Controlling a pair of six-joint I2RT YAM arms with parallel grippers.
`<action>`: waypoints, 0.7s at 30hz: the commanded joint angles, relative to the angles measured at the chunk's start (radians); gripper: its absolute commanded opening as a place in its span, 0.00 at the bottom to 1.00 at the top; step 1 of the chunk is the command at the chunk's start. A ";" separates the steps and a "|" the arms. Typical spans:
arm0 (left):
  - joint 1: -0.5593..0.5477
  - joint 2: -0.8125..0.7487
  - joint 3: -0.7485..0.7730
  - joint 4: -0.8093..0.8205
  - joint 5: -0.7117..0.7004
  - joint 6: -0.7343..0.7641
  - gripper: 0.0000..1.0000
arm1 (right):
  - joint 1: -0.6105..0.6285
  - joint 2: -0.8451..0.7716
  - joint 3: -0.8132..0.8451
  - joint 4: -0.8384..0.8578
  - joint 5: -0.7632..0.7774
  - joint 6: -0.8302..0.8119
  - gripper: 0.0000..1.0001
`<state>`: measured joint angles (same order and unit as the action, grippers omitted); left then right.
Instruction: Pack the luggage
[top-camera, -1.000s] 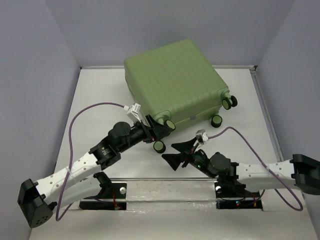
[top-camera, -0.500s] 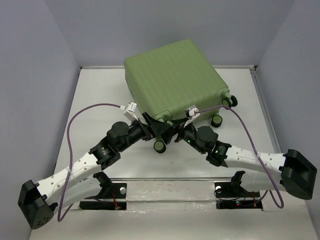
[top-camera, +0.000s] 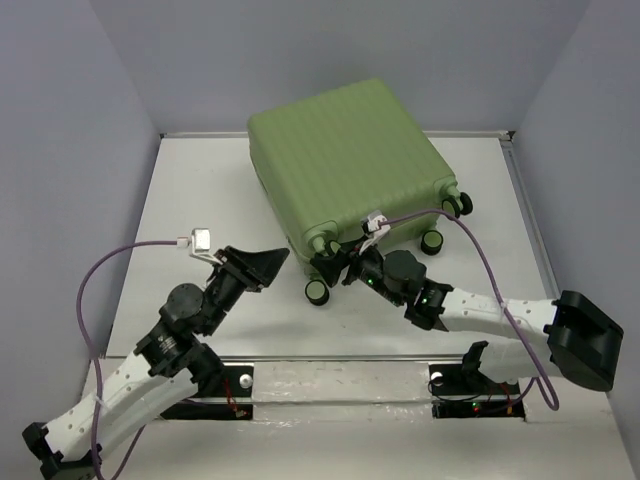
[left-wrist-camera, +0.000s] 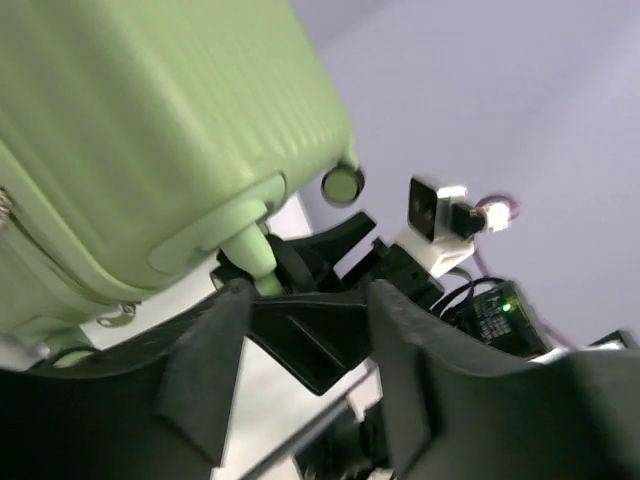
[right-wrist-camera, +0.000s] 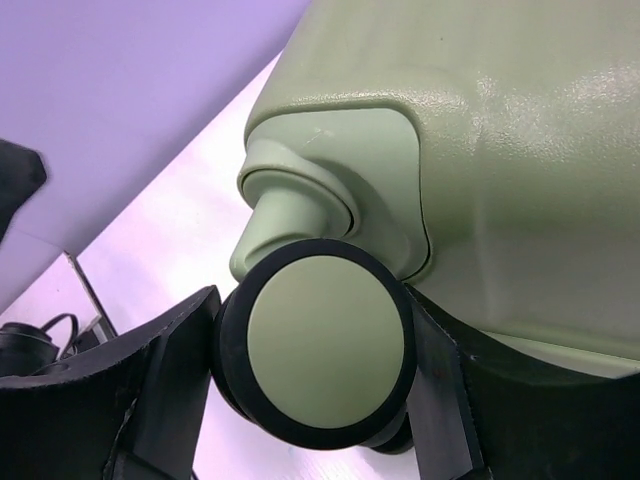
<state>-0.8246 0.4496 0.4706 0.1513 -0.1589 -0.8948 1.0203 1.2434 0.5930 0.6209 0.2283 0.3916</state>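
Observation:
The luggage (top-camera: 350, 160) is a large light-green ribbed suitcase, lying closed on the white table (top-camera: 210, 190) at the back middle. My right gripper (top-camera: 328, 264) is at its near-left corner. In the right wrist view both fingers press the sides of one black-and-green caster wheel (right-wrist-camera: 330, 345), so the right gripper (right-wrist-camera: 312, 342) is shut on it. My left gripper (top-camera: 265, 262) hangs left of that corner, apart from the case. In the left wrist view the left gripper (left-wrist-camera: 300, 365) is open with nothing between its fingers, and the luggage (left-wrist-camera: 130, 130) fills the upper left.
A second caster wheel (top-camera: 317, 291) stands just below the held one, and two more (top-camera: 433, 242) (top-camera: 462, 203) sit at the case's right corner. Purple cables (top-camera: 110, 260) loop off both wrists. Grey walls close in the table on three sides; a metal rail (top-camera: 340, 375) runs along the near edge.
My left gripper has drawn back from the case's corner to the near left. My right arm swung in from the near middle and closed on the corner wheel.

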 joint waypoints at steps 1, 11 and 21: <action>-0.004 -0.120 -0.171 -0.059 -0.176 0.051 0.53 | -0.011 -0.039 0.096 0.033 0.052 -0.056 0.07; -0.071 0.317 -0.147 0.284 -0.109 0.207 0.35 | -0.011 -0.047 0.110 0.000 0.043 -0.079 0.07; -0.169 0.521 -0.069 0.320 -0.237 0.244 0.54 | -0.011 -0.010 0.133 -0.004 -0.007 -0.062 0.07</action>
<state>-0.9730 0.9180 0.3546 0.3870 -0.3096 -0.6918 1.0214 1.2304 0.6422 0.5056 0.2230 0.3389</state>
